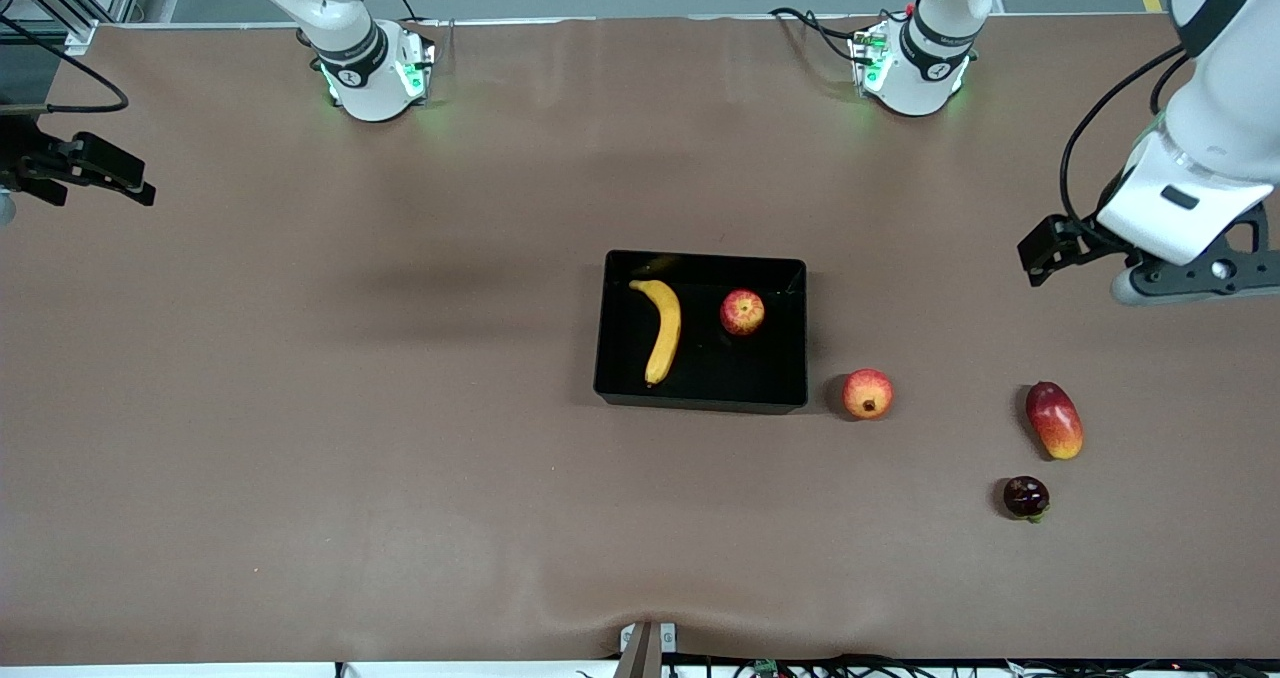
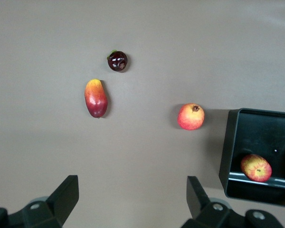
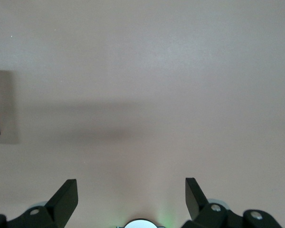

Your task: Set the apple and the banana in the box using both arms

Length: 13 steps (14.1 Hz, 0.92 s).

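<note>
Black box (image 1: 700, 398) holds banana (image 1: 662, 329) w/ apple (image 1: 742, 312) beside it – left gripper (image 2: 133, 199) & right gripper (image 3: 131, 199) both wide open, empty, well apart from box.

Even, bright overhead light casts soft shadows on the table (image 1: 300, 458) (green glow at the bases).

Left gripper (image 2: 132, 199): raised over the worktop's left-arm end, jaws wide apart, holding nothing. Right gripper (image 3: 131, 199): raised over the right-arm end, jaws wide apart, holding nothing.
</note>
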Tool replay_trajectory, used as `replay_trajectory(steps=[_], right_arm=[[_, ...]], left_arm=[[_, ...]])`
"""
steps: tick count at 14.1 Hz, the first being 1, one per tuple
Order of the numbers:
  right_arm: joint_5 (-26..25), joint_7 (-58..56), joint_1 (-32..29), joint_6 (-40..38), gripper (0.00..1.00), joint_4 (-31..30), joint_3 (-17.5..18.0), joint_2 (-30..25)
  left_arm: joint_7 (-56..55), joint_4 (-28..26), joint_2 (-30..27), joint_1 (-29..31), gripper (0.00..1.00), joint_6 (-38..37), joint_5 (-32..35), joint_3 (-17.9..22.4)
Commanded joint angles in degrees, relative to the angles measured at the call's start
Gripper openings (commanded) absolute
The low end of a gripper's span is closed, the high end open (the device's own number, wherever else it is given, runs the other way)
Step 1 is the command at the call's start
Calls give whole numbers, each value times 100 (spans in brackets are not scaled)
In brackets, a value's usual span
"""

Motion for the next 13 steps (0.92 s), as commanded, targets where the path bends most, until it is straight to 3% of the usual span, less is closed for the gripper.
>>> replay_trajectory(steps=[1, 4, 9, 13], right_arm=[[-53, 74, 22, -77, 100, 127, 10, 49], [-53, 65, 22, -77, 100, 127, 10, 49], [-53, 65, 31, -77, 100, 127, 10, 49], [-53, 74, 31, -77, 100, 127, 10, 49]], left_arm=[[501, -278, -449, 20, 100, -91, -487, 345], [660, -507, -696, -805, 100, -91, -840, 1382], [802, -849, -1117, -1167, 100, -91, -841, 1736], [819, -797, -1056, -1054, 100, -91, -1050, 1745]])
